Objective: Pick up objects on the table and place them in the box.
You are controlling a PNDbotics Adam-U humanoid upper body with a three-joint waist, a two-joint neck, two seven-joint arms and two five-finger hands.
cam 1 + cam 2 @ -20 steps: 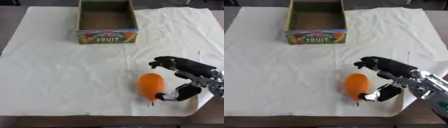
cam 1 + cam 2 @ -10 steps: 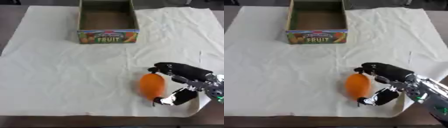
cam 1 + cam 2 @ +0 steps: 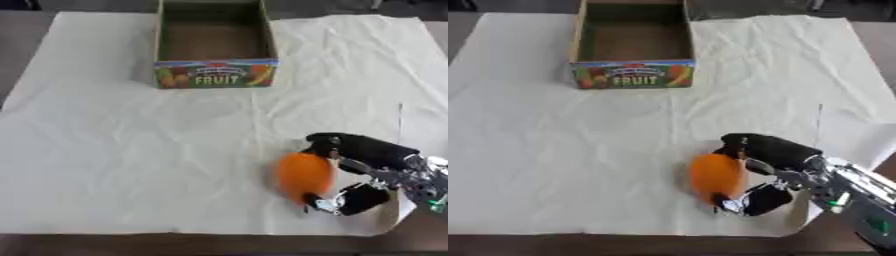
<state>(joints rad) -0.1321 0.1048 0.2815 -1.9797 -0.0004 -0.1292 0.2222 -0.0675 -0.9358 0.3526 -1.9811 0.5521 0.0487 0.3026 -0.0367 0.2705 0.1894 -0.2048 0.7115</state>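
Near the cloth's front edge, right hand [image 3: 367, 167] around the orange fruit [image 3: 304, 175]

The place reads as a staged test bench in a lab or workshop rather than a home or shop. A dark brown table [image 3: 17, 35] is covered with a wide, creased sheet of off-white paper or cloth [image 3: 131, 150], laid flat as a plain work surface with fold lines still showing. On it stands a single open cardboard box printed with bright fruit pictures and the word FRUIT [image 3: 633, 75], a prop more than packaging in use. A black and silver robot hand [image 3: 776, 157] with exposed metal joints reaches over the sheet from the right. Only dark, blurred shapes show beyond the table's far edge.
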